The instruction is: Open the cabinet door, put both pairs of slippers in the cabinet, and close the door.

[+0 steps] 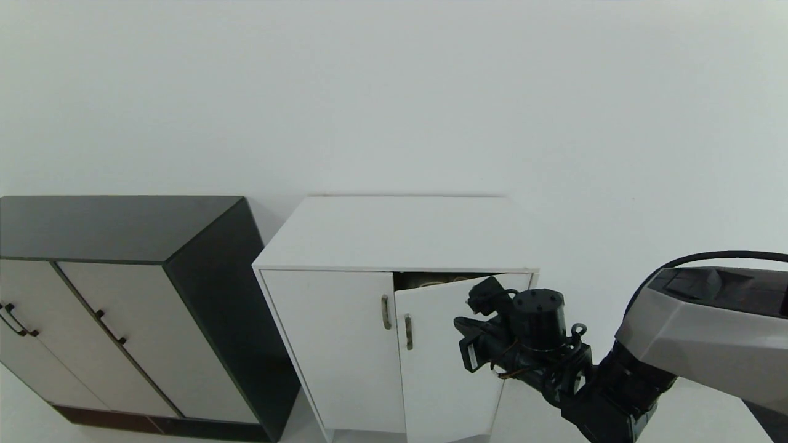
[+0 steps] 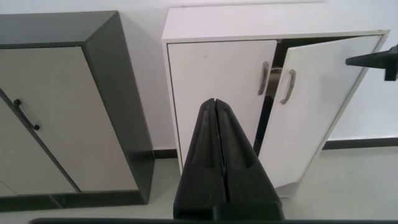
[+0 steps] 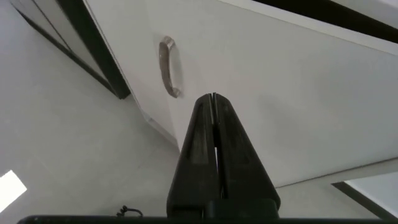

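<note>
Cabinet door (image 1: 443,369) ajar, directly ahead of the clenched, empty fingers (image 3: 202,137) of the right gripper (image 3: 213,98), with its handle (image 3: 166,67) just beside their tips; cannot tell whether touching. Looks like the closing step. Calls next for a flat push forward, bringing the panel flush with the cabinet (image 1: 394,234). Inside, beyond the fingertips, pale rounded shapes (image 1: 434,283), probably slippers. Left gripper (image 2: 215,102) pressed together on nothing, well apart from the door.

Smooth matt white cabinet (image 1: 394,234), dull metal handles (image 1: 386,312) (brushed-looking), neighbouring dark cabinet (image 1: 117,224) faintly glossy
</note>
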You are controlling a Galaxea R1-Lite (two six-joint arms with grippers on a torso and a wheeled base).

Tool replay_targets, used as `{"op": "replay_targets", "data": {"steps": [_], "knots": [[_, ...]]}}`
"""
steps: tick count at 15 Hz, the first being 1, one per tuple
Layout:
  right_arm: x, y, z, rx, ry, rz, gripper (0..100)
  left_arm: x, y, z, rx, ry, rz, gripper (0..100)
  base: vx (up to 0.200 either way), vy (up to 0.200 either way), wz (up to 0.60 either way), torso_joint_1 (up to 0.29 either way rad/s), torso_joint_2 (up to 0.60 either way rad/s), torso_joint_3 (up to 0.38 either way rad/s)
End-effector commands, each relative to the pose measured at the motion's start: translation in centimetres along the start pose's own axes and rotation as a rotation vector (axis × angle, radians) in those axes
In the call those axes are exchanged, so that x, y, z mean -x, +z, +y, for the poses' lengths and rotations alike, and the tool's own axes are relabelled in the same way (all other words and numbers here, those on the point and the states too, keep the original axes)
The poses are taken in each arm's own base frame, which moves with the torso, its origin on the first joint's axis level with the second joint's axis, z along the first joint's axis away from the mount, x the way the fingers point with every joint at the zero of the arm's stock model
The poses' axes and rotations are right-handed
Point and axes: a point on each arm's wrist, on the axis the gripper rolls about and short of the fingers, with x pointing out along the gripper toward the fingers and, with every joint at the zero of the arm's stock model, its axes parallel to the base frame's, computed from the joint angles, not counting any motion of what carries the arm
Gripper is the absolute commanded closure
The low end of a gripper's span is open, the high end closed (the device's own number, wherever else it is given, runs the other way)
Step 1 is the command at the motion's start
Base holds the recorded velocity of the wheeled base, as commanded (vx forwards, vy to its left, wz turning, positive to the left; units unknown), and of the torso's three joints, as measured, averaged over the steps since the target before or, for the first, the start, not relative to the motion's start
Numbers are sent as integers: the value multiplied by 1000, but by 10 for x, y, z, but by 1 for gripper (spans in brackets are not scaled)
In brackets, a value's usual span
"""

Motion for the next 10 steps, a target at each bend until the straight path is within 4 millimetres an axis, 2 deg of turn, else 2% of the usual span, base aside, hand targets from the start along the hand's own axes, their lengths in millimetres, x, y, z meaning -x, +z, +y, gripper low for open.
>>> {"op": "replay_targets", "data": {"steps": [1,10], "knots": [[-8,-6,-5,-3,-14,10,100,0,0,0,0,0,0,100,0,0,0,0,0,0],[-31,-5,-15,-13,-42,-31,100,0,0,0,0,0,0,100,0,0,0,0,0,0]]}}
